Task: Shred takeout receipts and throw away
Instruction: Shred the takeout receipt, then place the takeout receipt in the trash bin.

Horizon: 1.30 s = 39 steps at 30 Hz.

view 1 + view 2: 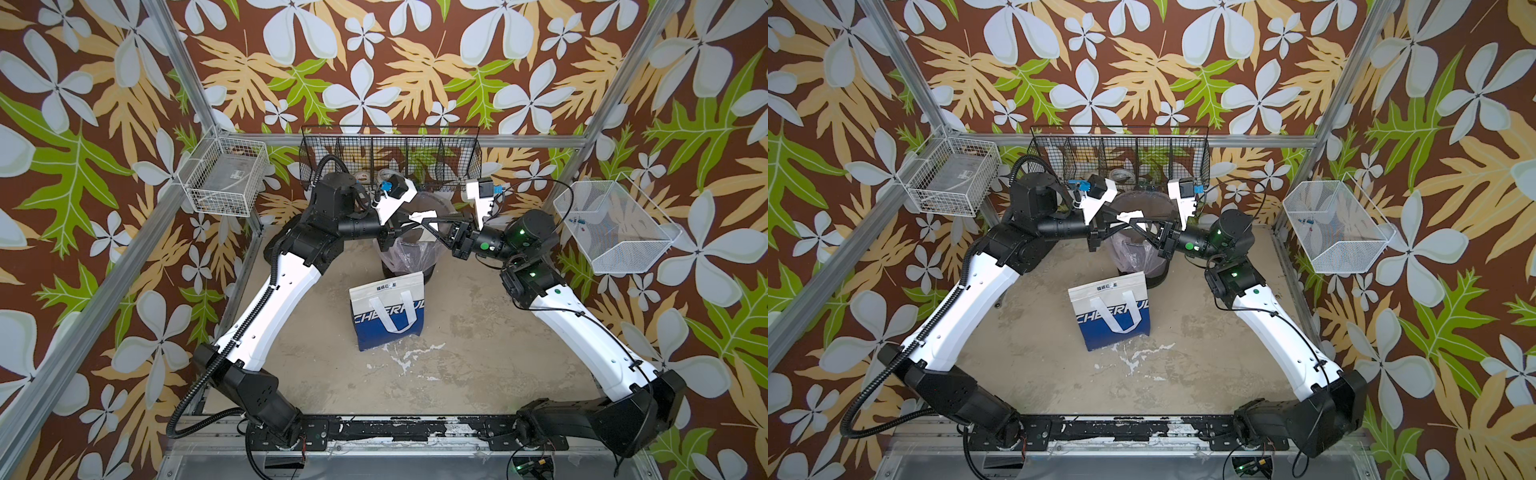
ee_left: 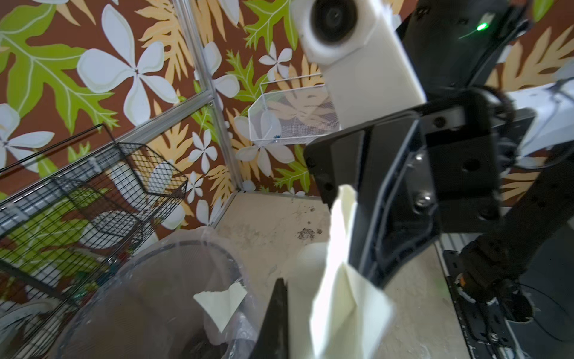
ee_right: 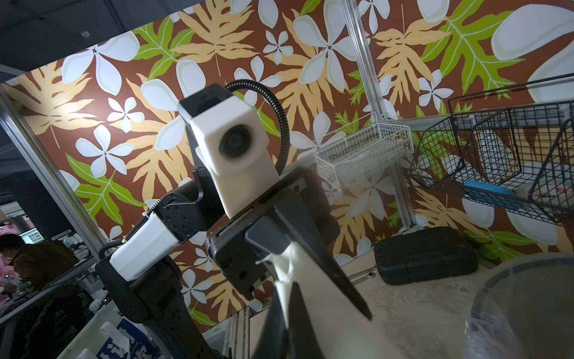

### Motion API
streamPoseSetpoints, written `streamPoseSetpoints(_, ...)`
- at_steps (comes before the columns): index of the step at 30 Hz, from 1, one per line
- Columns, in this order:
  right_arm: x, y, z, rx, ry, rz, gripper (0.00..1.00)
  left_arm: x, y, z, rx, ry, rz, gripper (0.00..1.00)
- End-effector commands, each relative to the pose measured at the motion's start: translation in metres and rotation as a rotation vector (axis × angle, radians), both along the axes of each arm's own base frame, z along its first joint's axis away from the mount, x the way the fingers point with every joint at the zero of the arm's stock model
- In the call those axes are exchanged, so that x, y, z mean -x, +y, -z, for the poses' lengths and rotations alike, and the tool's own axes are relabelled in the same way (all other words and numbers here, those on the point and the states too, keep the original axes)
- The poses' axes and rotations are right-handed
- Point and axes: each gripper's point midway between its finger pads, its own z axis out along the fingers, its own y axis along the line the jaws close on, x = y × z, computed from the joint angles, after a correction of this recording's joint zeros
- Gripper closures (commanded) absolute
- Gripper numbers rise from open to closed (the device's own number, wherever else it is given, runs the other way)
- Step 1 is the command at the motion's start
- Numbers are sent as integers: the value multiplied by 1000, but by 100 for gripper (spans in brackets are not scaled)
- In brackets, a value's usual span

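Observation:
The takeout receipt (image 1: 422, 215) (image 1: 1129, 216), a creased white paper slip, hangs in the air over the clear-lined trash bin (image 1: 409, 257) at the back of the table. My left gripper (image 1: 411, 220) comes at it from the left and is shut on it. From the right, my right gripper (image 1: 430, 224) is shut on the same slip, tip to tip with the left. In the left wrist view the receipt (image 2: 344, 295) stands beside my own dark finger (image 2: 275, 323), and a torn white scrap (image 2: 222, 300) lies inside the bin (image 2: 124, 279). The right wrist view shows the receipt (image 3: 310, 279) pinched between both grippers.
The blue-and-white CHEERFUL tote bag (image 1: 388, 311) stands upright in front of the bin. A black wire basket (image 1: 390, 158) hangs on the back rail, a white wire basket (image 1: 226, 176) at the left and a white mesh basket (image 1: 615, 226) at the right. A black case (image 3: 425, 255) sits by the back wall.

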Motion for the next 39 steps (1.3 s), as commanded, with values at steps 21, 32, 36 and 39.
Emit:
streamPoseSetpoints(21,-101,-31,66,336,-34,434,100,-65,18,3,-28,-16,-329,100)
streamPoseSetpoints(32,-174,-26,125,571,-2,525,27,-54,24,9,37,121,-200,100)
streamPoseSetpoints(36,-168,-27,108,545,-57,497,22,-53,23,17,47,169,-156,100)
streamPoseSetpoints(39,-161,-24,96,526,-110,461,17,-56,23,22,57,194,-146,100)
